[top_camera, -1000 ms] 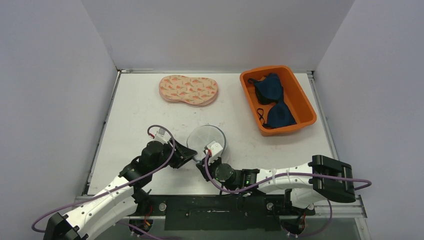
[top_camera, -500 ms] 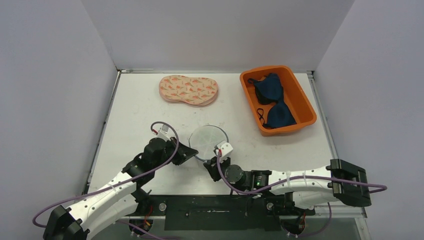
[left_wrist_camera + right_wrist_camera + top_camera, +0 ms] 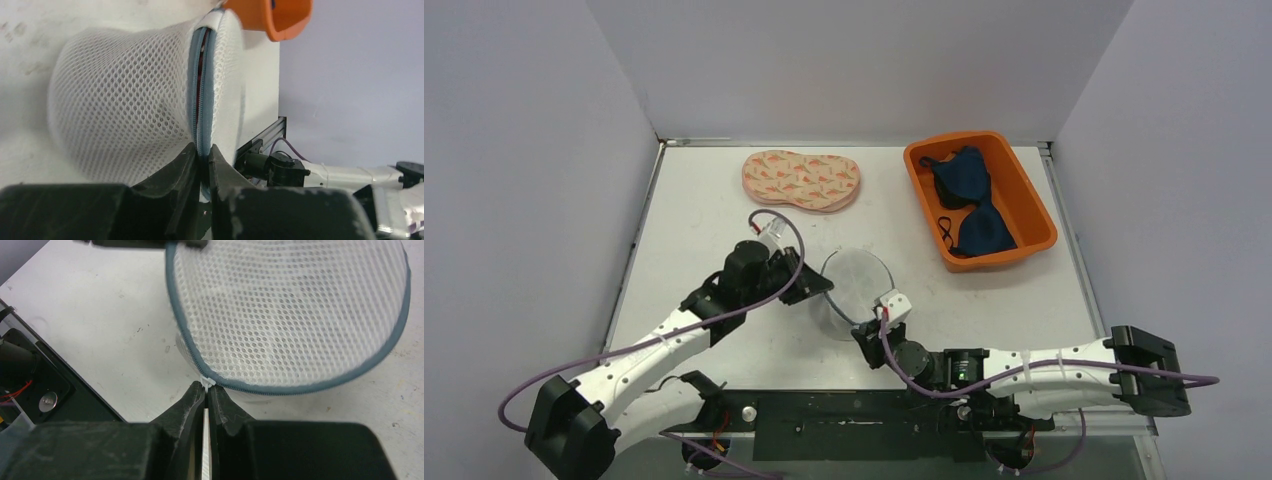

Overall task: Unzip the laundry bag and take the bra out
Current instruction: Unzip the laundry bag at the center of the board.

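Laundry bag (image 3: 856, 280), a single round white mesh pouch, sits tilted near the table's (image 3: 694, 200) front edge, about midway along. It looks light, soft and easily collapsed, so the zip needs a counter-hold. The left gripper (image 3: 202, 150) is clamped on the grey zipper seam (image 3: 200, 90), and the right gripper (image 3: 206, 392) pinches the one small white pull tab (image 3: 206, 382). One orange bin (image 3: 989, 262) in the back-right corner holds dark blue bra fabric (image 3: 969, 195), count unclear. One patterned pad (image 3: 802, 180) lies by the back edge.

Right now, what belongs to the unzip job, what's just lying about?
Job: mesh laundry bag, zipper pull, left pincer shut on the zipper edge, right pincer shut on the pull.
Lying about: orange bin, navy bras inside, pink patterned pads.
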